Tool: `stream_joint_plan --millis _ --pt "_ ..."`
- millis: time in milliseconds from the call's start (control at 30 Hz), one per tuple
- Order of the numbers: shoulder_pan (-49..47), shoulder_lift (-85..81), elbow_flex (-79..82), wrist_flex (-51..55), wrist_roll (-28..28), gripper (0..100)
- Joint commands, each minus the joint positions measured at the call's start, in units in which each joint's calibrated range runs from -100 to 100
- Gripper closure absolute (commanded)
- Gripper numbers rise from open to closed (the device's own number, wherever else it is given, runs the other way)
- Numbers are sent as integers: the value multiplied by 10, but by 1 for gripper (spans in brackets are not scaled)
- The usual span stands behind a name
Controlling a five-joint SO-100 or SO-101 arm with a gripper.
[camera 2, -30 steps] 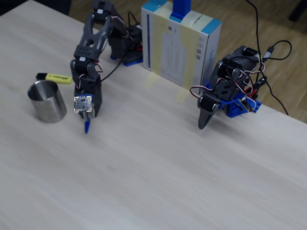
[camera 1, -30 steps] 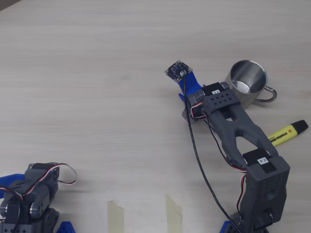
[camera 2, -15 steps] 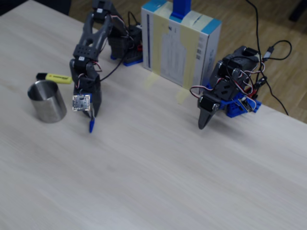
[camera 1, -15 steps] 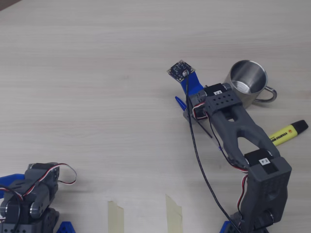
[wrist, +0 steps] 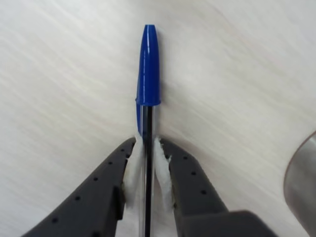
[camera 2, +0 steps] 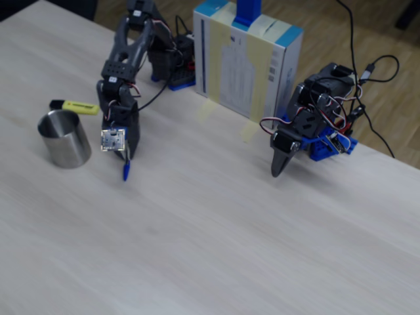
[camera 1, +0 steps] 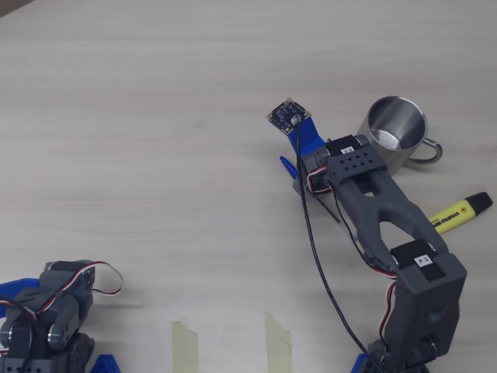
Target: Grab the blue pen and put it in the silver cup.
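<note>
Jaws clenched on blue pen (wrist: 147, 84) barrel, white pads (wrist: 132, 168) either side. Silver cup (camera 1: 396, 130) near, right in overhead view.

Arm (camera 1: 373, 198) reaches down beside silver cup (camera 1: 396, 132); blue pen (camera 1: 287, 165) tip protrudes; highlighter (camera 1: 460, 212) lies nearby.

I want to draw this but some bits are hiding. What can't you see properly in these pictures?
- The blue pen: its back end runs off the bottom edge of the wrist view; the arm covers its middle from overhead.
- The silver cup: only a blurry sliver at the wrist view's right edge.
- The yellow highlighter: partly under the arm overhead.
- The gripper: fingertips hidden overhead.
</note>
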Motion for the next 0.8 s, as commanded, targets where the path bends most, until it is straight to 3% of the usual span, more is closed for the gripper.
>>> stream_joint_plan --millis 0,767 --pt "-3 -49 11 3 -35 98" --pt "-34 -233 62 1 -47 98"
